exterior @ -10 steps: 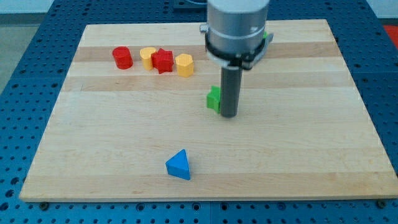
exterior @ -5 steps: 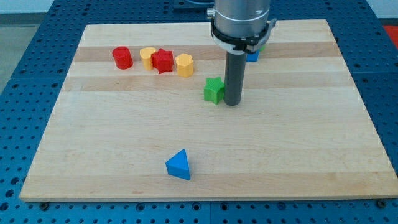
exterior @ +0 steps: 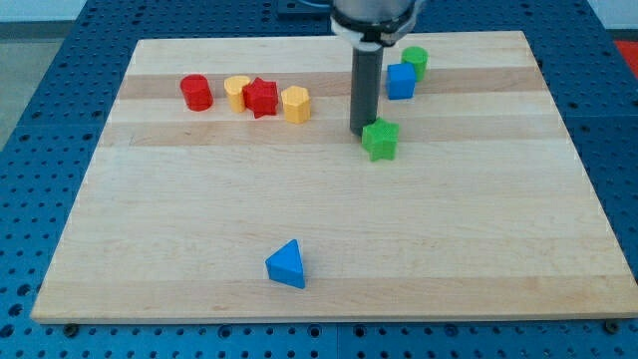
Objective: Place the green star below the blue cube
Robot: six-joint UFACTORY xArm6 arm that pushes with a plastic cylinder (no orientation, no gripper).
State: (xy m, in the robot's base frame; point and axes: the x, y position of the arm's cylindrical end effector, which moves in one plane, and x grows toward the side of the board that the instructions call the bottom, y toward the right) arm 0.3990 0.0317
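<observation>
The green star (exterior: 380, 139) lies on the wooden board, below and a little left of the blue cube (exterior: 401, 81) near the view's top. My tip (exterior: 362, 132) rests on the board just left of the green star, touching or almost touching its upper left side. The rod rises straight up from there and stands left of the blue cube.
A green cylinder (exterior: 415, 61) stands just above and right of the blue cube. A red cylinder (exterior: 196, 92), a yellow block (exterior: 237, 92), a red star (exterior: 261, 97) and a yellow hexagon (exterior: 295, 104) form a row at upper left. A blue triangle (exterior: 287, 265) lies near the bottom.
The green star has moved from left of the rod to the right, now below the blue cube. The rod has shifted up and slightly left, uncovering the blue cube and green cylinder.
</observation>
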